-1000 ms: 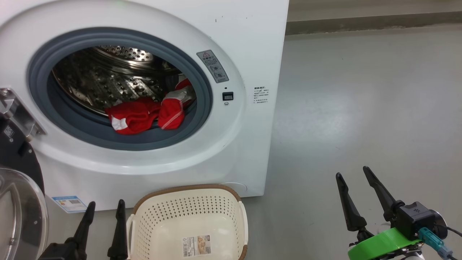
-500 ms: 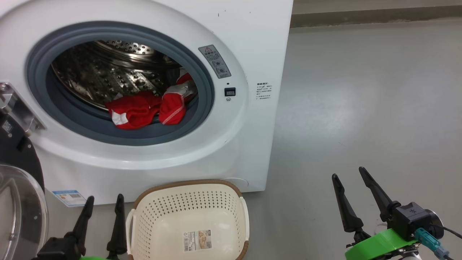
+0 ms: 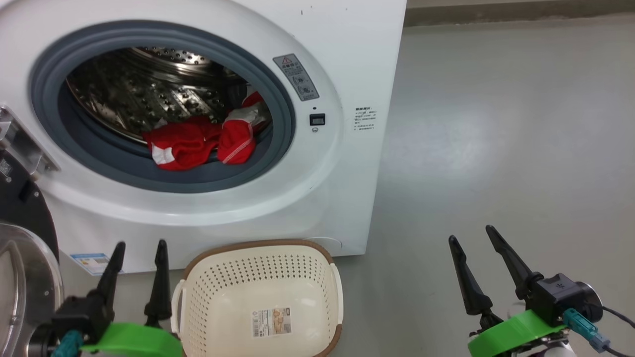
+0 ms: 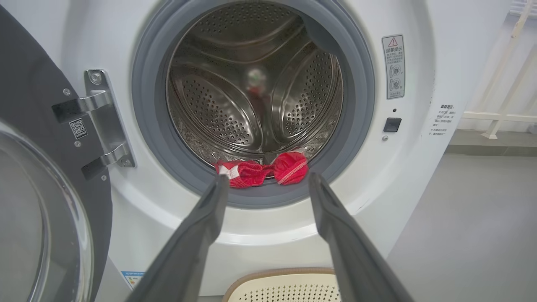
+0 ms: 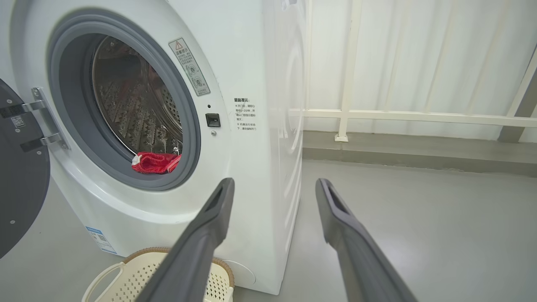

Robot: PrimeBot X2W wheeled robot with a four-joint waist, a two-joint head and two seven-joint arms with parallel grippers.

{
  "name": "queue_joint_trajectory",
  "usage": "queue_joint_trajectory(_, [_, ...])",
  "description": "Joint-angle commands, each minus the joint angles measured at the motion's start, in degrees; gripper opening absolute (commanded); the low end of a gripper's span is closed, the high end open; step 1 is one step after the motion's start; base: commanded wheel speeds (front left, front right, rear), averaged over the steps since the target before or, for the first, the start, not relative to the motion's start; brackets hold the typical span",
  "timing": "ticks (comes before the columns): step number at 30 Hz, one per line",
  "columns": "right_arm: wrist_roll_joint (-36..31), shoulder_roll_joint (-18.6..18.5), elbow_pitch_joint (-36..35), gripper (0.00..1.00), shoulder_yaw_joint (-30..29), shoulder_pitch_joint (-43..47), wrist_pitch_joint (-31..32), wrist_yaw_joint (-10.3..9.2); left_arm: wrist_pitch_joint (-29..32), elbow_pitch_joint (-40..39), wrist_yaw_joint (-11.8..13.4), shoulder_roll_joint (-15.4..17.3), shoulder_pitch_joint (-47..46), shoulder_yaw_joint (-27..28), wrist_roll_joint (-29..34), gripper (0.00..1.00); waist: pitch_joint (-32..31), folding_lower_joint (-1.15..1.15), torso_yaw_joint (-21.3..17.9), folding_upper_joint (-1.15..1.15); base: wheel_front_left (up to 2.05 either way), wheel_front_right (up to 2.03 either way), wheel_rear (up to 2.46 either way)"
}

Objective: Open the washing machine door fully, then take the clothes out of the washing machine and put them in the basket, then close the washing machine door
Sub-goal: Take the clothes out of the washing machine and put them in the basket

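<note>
In the head view you have one washing machine (image 3: 347,49) with its door (image 3: 22,213) swung wide at left. The red clothes (image 3: 198,144) sit bunched at the drum's front lip, and one basket (image 3: 258,245) with a barcode sticker (image 3: 271,322) stands on the floor below. The left gripper (image 3: 140,244) and right gripper (image 3: 471,234) are both spread, and the camera has shifted since a second ago while the clothes have not. Your left wrist view shows one red-triangle warning label (image 4: 393,67) and one QR code (image 4: 78,128) on the door, the print too small to read. Your right wrist view shows two spread fingers (image 5: 199,243) before the machine's corner.
</note>
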Motion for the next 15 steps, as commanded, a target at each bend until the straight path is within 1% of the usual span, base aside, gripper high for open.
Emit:
queue_joint_trajectory(1, [-0.20,-0.31,-1.41,1.00,1.66,-3.11,-0.54,0.20,-0.58,-0.45,-0.15,1.16,-3.99,1.77,0.29,1.00,1.32,0.00,0.31,0.00,0.00,0.00,0.00])
queue_joint_trajectory(15, [-1.08,-0.37,-2.56,1.00,2.09,-7.20,-0.54,0.20,-0.99,4.78,-1.79,1.56,-18.22,1.02,0.35,1.00,9.98,0.00,1.00,0.00,0.00,0.00,0.00])
